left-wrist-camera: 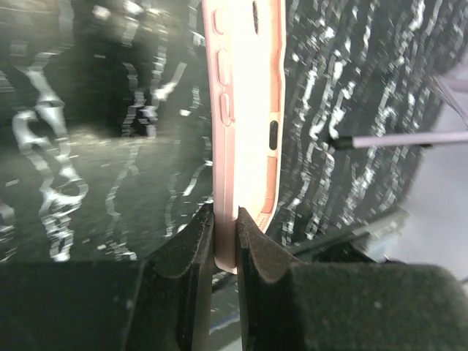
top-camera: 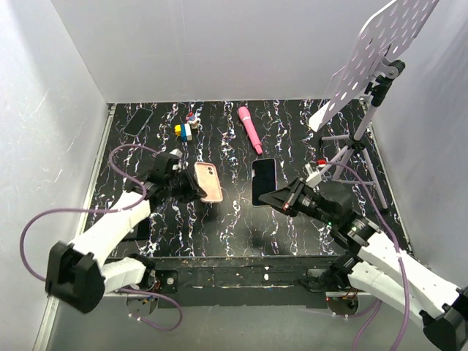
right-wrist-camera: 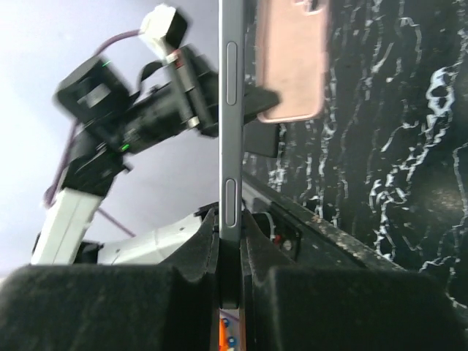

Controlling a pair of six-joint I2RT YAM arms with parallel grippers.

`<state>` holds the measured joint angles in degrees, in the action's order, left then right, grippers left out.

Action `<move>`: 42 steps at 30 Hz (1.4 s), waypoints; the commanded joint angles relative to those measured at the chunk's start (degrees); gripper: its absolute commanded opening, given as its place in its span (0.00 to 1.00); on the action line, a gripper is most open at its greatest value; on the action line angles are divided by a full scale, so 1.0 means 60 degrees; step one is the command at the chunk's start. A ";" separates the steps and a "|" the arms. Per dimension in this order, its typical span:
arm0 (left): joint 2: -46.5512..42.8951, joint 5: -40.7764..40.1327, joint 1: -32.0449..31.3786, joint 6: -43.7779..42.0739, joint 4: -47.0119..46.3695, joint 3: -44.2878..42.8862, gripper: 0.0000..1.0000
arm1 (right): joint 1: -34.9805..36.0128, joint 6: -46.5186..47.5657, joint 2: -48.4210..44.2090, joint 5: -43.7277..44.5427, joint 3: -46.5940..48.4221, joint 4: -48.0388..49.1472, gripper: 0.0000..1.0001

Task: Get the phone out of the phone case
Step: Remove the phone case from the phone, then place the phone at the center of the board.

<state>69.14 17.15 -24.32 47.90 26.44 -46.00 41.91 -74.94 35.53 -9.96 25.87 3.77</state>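
Black marbled worktop (top-camera: 219, 227) between white walls, seen from above: the left pincer (top-camera: 189, 187) holds the phone case (top-camera: 209, 183). The phone (top-camera: 263, 181) is just right of the case, apart from it, in the right pincer (top-camera: 270, 196).

From the left wrist, both fingers (left-wrist-camera: 183, 248) are closed on the case's thin edge.

From the right wrist, the fingers (right-wrist-camera: 201, 245) clamp the phone edge-on, with the case beyond it.

I judge the separation done. Next, both should be laid down gently.
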 commanded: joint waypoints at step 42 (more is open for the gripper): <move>-0.4465 -0.2439 -0.0034 -0.2448 0.1851 0.0883 0.00 | -0.2078 1.0512 1.7766 -0.3018 1.6724 -0.7761 0.37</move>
<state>40.82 -8.38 -24.23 29.67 42.15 -43.35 28.51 -11.84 143.63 -38.79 122.85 -37.65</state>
